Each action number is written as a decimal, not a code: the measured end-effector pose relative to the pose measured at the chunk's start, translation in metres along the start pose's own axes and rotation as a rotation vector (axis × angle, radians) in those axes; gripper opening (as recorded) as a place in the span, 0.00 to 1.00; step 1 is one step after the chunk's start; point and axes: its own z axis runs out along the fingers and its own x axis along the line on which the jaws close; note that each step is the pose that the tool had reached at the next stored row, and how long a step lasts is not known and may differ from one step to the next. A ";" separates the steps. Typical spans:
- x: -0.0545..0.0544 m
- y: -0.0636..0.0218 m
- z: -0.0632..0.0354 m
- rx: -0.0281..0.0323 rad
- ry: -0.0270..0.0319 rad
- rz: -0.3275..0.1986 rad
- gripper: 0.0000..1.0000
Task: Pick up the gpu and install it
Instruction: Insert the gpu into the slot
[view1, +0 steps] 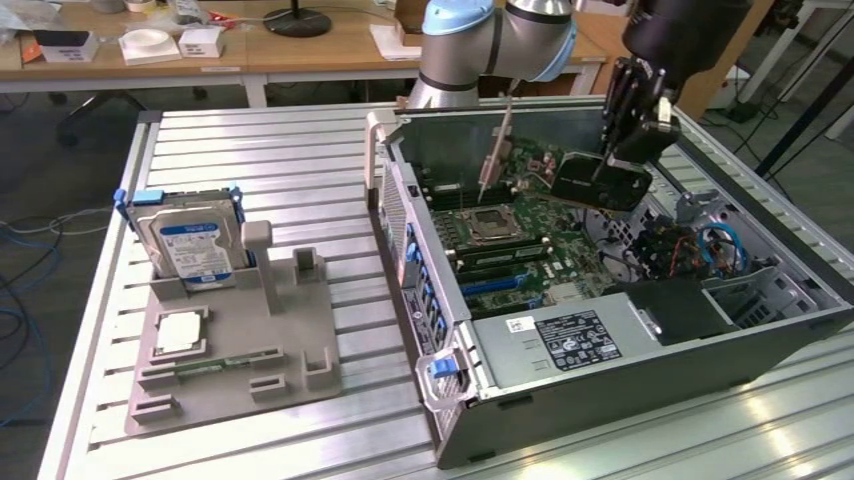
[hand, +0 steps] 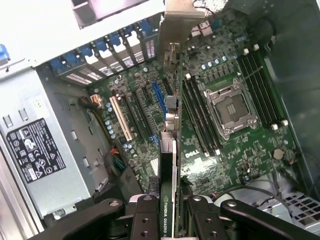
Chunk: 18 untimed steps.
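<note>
**Card held edge-up over the open case**

The jaws are partly closed and clamp the gpu (view1: 603, 180). In the wrist view one black finger (hand: 145, 220) presses against each flat side, and the thin card (hand: 168, 165) runs edge-on away from the camera between them. They hold the card at its end towards the exterior view's right. Its narrow silvery bracket (view1: 497, 150) is at the opposite end, towards the rear panel of the computer case (view1: 534, 410).

The case lies on its side on the slotted metal desk (view1: 267, 160) with its open face upward. The card hangs inside that opening, above the green motherboard (view1: 534, 225). It is just to the exterior view's right of the square processor socket (view1: 487, 222) and nearer the power supply than it. In the wrist view the card lines up with the row of expansion slots, between the blue slot (hand: 159, 97) and the memory slots beside the socket (hand: 231, 107). I cannot tell whether its lower edge touches a slot.

The grey power supply (view1: 567, 340) with its black label sits at the near end of the case.

Well apart, on the exterior view's left, a grey holder (view1: 227, 400) rests on the desk. It holds an upright hard drive (view1: 194, 245) with a blue and white label and a small green memory stick (view1: 214, 368) lying flat.
</note>
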 end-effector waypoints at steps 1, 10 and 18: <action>0.000 0.0000 0.0001 0.0001 0.0001 -0.012 0.26; 0.000 -0.0005 0.0014 0.0009 0.0021 -0.132 0.26; 0.000 -0.0010 0.0028 0.0017 0.0041 -0.240 0.26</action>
